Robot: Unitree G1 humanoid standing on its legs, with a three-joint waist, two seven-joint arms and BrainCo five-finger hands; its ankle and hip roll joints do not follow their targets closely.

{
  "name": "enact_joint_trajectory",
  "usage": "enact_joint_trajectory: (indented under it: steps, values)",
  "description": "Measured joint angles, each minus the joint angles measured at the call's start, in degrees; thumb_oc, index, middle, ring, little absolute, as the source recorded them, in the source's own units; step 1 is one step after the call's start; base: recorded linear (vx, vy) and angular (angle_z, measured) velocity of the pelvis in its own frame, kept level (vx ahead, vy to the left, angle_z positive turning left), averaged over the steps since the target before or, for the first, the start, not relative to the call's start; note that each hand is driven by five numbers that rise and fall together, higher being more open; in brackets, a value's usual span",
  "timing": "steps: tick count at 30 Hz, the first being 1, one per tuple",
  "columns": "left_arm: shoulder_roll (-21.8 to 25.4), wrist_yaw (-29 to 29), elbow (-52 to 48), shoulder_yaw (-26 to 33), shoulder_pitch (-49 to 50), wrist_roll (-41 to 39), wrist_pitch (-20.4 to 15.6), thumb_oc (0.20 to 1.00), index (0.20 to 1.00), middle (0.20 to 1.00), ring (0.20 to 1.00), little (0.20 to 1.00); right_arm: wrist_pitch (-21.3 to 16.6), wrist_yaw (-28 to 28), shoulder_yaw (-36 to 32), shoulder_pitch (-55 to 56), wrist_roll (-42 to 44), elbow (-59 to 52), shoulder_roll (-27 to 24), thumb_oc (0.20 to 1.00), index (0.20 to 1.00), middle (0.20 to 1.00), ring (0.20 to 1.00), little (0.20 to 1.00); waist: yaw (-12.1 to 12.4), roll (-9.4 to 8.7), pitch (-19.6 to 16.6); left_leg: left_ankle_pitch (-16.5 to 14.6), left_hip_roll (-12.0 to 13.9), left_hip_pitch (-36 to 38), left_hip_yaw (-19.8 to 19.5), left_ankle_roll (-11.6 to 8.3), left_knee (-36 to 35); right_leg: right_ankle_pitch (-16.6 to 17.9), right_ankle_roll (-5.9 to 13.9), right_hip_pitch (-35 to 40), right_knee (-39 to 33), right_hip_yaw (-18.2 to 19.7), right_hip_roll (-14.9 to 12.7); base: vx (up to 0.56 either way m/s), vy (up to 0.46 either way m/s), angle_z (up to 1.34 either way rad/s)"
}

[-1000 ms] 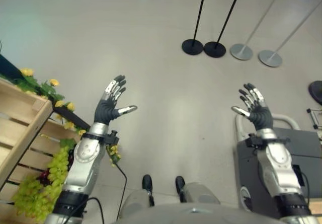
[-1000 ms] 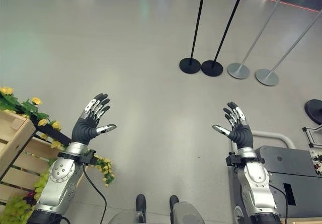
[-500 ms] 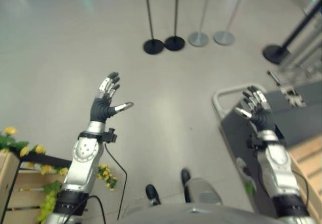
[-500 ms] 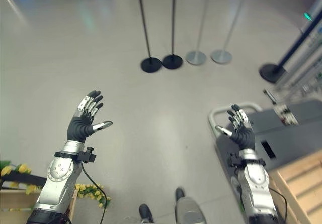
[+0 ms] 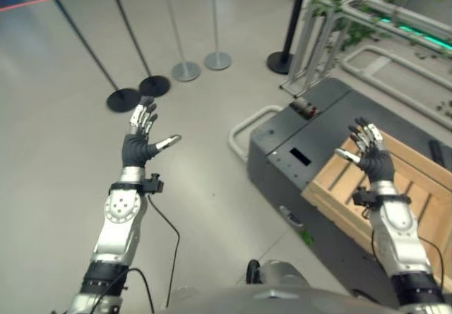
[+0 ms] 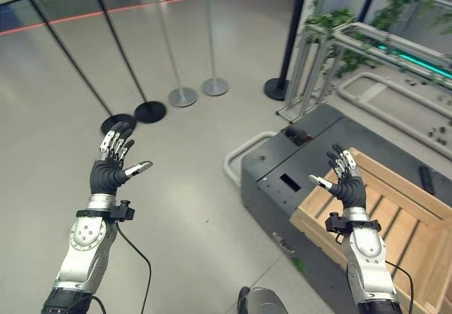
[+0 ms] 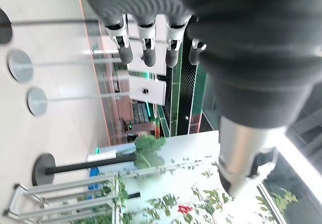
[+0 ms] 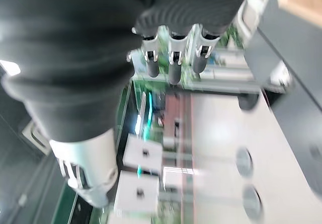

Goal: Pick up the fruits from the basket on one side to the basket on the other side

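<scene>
Now both hands are raised with fingers spread and empty: the left hand (image 5: 141, 145) over bare floor, the right hand (image 5: 371, 157) above a wooden crate (image 6: 395, 219) on a dark cart (image 5: 304, 145). No fruit is visible; judging by this, the robot should square up to the crate before reaching down.

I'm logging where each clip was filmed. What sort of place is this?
Probably a public hall or exhibition floor: smooth grey floor, barrier posts on round bases, metal railings with plants, and a wooden crate on a dark cart.
</scene>
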Motion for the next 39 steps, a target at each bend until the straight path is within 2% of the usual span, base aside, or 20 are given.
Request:
enact_joint_trajectory:
  steps: [1,3,5,6,8,11,14,15,17,19,20,25,28,32,33,34,36,37,38,39]
  values:
    - [-0.20,0.45,-0.22,-0.13,0.05,0.02,0.01,1.000,1.000,1.000,1.000,1.000,0.00,-0.20,0.16,-0.45,0.20,0.01,-0.09,1.000,1.000,1.000,1.000,1.000,0.69,-0.60,0.35,-1.34,-3.57,-2.12,-5.56,-1.19,0.75,0.56,-0.33,0.35,-1.16,1.98,-0.05,0.06,0.017,-0.82]
    - [-0.47,1.17,-0.25,-0.14,0.06,0.10,0.06,1.000,1.000,1.000,1.000,1.000,0.02,-0.44,0.64,-0.61,0.53,0.06,0.24,1.000,1.000,1.000,1.000,1.000,0.67,-1.16,1.09,-2.43,-7.90,-5.20,-9.34,-1.45,-2.08,1.98,-0.45,2.49,-5.23,3.03,0.81,0.14,0.074,-0.57]
    - [-0.75,1.81,-0.18,-0.08,0.61,0.19,0.05,1.000,1.000,1.000,1.000,1.000,0.02,-0.60,1.73,-0.54,0.55,0.14,0.56,1.000,1.000,1.000,1.000,1.000,1.46,-1.47,1.38,-1.94,-10.35,-5.65,-11.00,-0.49,-10.28,3.45,-1.28,4.55,-7.66,4.90,1.96,0.10,0.078,-0.59]
    - [-0.67,2.17,-0.15,-0.04,0.81,0.58,0.06,1.000,1.000,1.000,1.000,1.000,-0.06,-0.64,2.07,-0.63,0.55,0.12,0.49,1.000,1.000,1.000,1.000,1.000,2.55,-1.11,1.52,-1.64,-11.14,-6.56,-12.26,-0.06,-13.00,3.00,-0.71,4.86,-8.26,6.47,2.71,0.15,0.081,-0.93]
    - [-1.06,2.86,-0.04,0.20,1.16,1.75,-0.19,1.000,1.000,1.000,1.000,1.000,-0.14,-0.63,2.31,-0.71,0.53,0.36,0.11,1.000,1.000,1.000,1.000,1.000,4.31,-0.17,2.12,-0.90,-15.23,-8.53,-23.22,0.20,-20.06,2.98,-0.58,4.63,-8.44,9.15,3.78,0.14,0.063,-0.85]
    - [-1.12,3.38,0.11,0.33,1.91,2.07,-0.50,1.000,1.000,1.000,1.000,1.000,-0.13,-0.35,2.56,-0.87,0.45,0.87,-0.11,1.000,1.000,1.000,1.000,1.000,5.06,1.74,3.26,0.79,-18.21,-9.56,-33.68,2.35,-26.93,3.88,-0.15,5.06,-8.86,13.25,5.02,0.11,0.069,-0.90]
    - [-1.32,3.56,0.16,0.32,2.32,2.08,-0.91,1.000,1.000,1.000,1.000,1.000,-0.14,0.20,2.51,-0.63,0.48,0.81,-0.19,1.000,1.000,1.000,1.000,1.000,5.34,2.27,3.50,2.52,-18.82,-8.96,-34.05,3.97,-26.35,3.32,1.28,5.34,-8.55,15.65,5.55,0.12,0.150,-0.90]
    - [-1.03,3.63,0.22,0.33,2.60,2.08,-0.99,1.000,1.000,1.000,1.000,1.000,-0.28,0.46,2.42,-0.67,0.46,0.75,0.12,1.000,1.000,1.000,1.000,1.000,5.41,2.57,3.77,7.26,-18.66,-7.65,-33.81,3.56,-27.63,2.65,2.29,5.67,-8.05,16.32,5.81,0.13,0.204,-0.80]
    - [-0.91,3.92,0.38,0.30,2.17,2.08,-0.97,1.000,1.000,1.000,1.000,1.000,-0.27,0.53,2.47,-0.70,0.46,0.57,0.51,1.000,1.000,1.000,1.000,1.000,3.98,0.99,3.72,7.30,-19.97,-6.24,-30.72,5.31,-29.64,1.09,4.53,4.80,-7.04,18.84,3.88,0.13,0.200,-0.64]
    - [-0.67,4.27,0.37,0.39,2.22,2.09,-0.97,1.000,1.000,1.000,1.000,1.000,-0.28,0.71,2.50,-1.68,0.46,0.44,1.04,1.000,1.000,1.000,1.000,1.000,3.96,0.70,3.70,7.83,-21.22,-4.96,-28.62,6.70,-31.33,0.21,6.14,4.22,-5.93,21.16,2.65,0.09,0.206,-0.61]
    - [-0.33,4.51,0.36,0.47,1.73,2.10,-1.03,1.000,1.000,1.000,1.000,1.000,-0.25,0.83,2.57,-1.93,0.44,0.49,1.32,1.000,1.000,1.000,1.000,1.000,2.70,0.65,3.75,7.27,-21.94,-4.00,-26.04,7.88,-32.14,-0.23,6.99,3.76,-5.51,23.51,1.26,0.05,0.209,-0.71]
    - [0.17,5.40,0.39,2.84,1.22,2.09,-1.38,1.000,1.000,1.000,1.000,1.000,-0.07,0.92,3.03,-1.24,0.41,0.50,2.29,1.000,1.000,1.000,1.000,1.000,2.39,0.29,3.91,5.07,-22.91,-2.40,-18.03,10.45,-32.02,-0.27,9.66,2.21,-5.05,29.11,-0.36,0.02,0.198,-0.77]
    - [0.36,5.46,0.47,2.64,0.50,2.11,-1.81,1.000,1.000,1.000,1.000,1.000,0.01,0.87,3.53,-0.78,0.36,0.61,3.09,1.000,1.000,1.000,1.000,1.000,-0.03,-0.53,4.54,3.64,-23.09,-1.89,-15.87,11.31,-31.10,0.63,10.59,1.67,-5.40,29.99,-1.21,-0.06,0.225,-0.71]
    - [0.74,5.52,0.44,2.71,0.41,2.22,-2.03,1.000,1.000,1.000,1.000,1.000,0.10,0.93,3.83,-0.99,-0.59,0.54,3.28,1.000,1.000,1.000,1.000,1.000,0.89,-0.47,4.79,3.30,-22.15,-1.92,-8.68,12.02,-32.68,3.51,12.38,-1.20,-6.73,31.85,-1.74,-0.09,0.120,-1.00]
    - [1.26,5.58,0.44,2.64,0.28,2.70,-2.10,1.000,1.000,1.000,1.000,1.000,0.09,0.87,4.06,-0.89,-0.61,0.59,3.26,1.000,1.000,1.000,1.000,1.000,-0.02,-0.54,4.95,3.23,-21.94,-1.86,-6.32,12.14,-32.67,4.81,13.38,-2.02,-8.45,31.55,-2.25,-0.12,0.015,-1.05]
    - [1.81,5.92,0.37,2.89,0.40,3.37,-2.19,1.000,1.000,1.000,1.000,1.000,0.09,0.71,4.62,-1.50,-0.63,0.73,3.32,1.000,1.000,1.000,1.000,1.000,1.08,-0.35,5.14,3.19,-20.83,-1.73,-3.49,12.12,-33.10,6.29,13.80,-3.63,-8.69,28.75,-2.46,-0.13,-0.007,-1.25]
    - [2.59,6.30,0.36,3.89,0.12,4.40,-2.13,1.000,1.000,1.000,1.000,1.000,0.08,0.58,6.03,-2.76,-0.68,0.53,3.30,1.000,1.000,1.000,1.000,1.000,2.86,0.27,5.90,3.13,-18.30,-2.23,0.51,11.94,-32.64,6.34,13.67,-6.18,-9.43,18.17,-3.92,-0.08,0.030,-1.26]
    - [1.98,6.58,0.40,4.31,-0.20,4.38,-2.16,1.000,1.000,1.000,1.000,1.000,0.08,0.60,6.49,-2.94,-0.81,0.60,3.26,1.000,1.000,1.000,1.000,1.000,3.65,1.33,6.73,2.86,-16.60,-1.88,1.59,11.69,-32.49,6.06,13.12,-6.21,-7.60,0.57,-9.16,-0.05,0.043,-0.72]
    - [1.98,6.58,0.40,4.31,-0.20,4.38,-2.16,1.000,1.000,1.000,1.000,1.000,0.08,0.60,6.49,-2.94,-0.81,0.60,3.26,1.000,1.000,1.000,1.000,1.000,3.65,1.33,6.73,2.86,-16.60,-1.88,1.59,11.69,-32.49,6.06,13.12,-6.21,-7.60,0.57,-9.16,-0.03,0.022,-0.54]
    - [2.03,6.61,0.38,4.26,0.85,4.41,-2.10,1.000,1.000,1.000,1.000,1.000,0.06,0.61,6.52,-2.30,-1.04,0.59,3.27,1.000,1.000,1.000,1.000,1.000,3.93,0.91,6.84,1.92,-16.03,-1.02,2.37,10.78,-31.67,6.26,13.87,-4.22,-4.39,-3.43,-13.27,-0.02,-0.091,-0.27]
